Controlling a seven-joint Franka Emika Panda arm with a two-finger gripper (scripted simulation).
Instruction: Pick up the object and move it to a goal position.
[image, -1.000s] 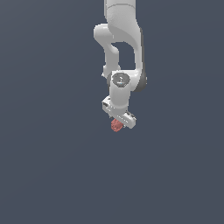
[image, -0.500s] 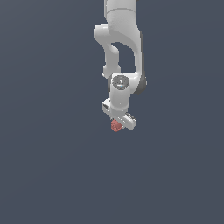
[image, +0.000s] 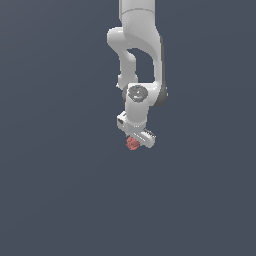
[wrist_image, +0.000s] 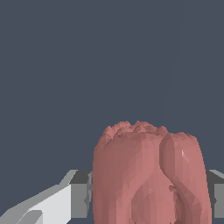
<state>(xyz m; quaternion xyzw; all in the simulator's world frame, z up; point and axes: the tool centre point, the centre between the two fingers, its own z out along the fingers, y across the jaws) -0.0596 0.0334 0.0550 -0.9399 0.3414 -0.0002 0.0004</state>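
Observation:
The object (image: 132, 144) is a small lumpy dull-red ridged blob. In the exterior view it sits right under the white arm's hand, between the fingers of my gripper (image: 134, 143). In the wrist view the object (wrist_image: 148, 175) fills the space between the two fingers (wrist_image: 78, 194), which press against its sides. The gripper is shut on the object. The fingertips are visible on either side of the object in the wrist view.
The white arm (image: 140, 55) hangs down from the top of the exterior view. All around is a plain dark grey surface (image: 60, 190). No goal marker shows.
The arm and the held object have shifted very slightly upward; otherwise the pose is the same.

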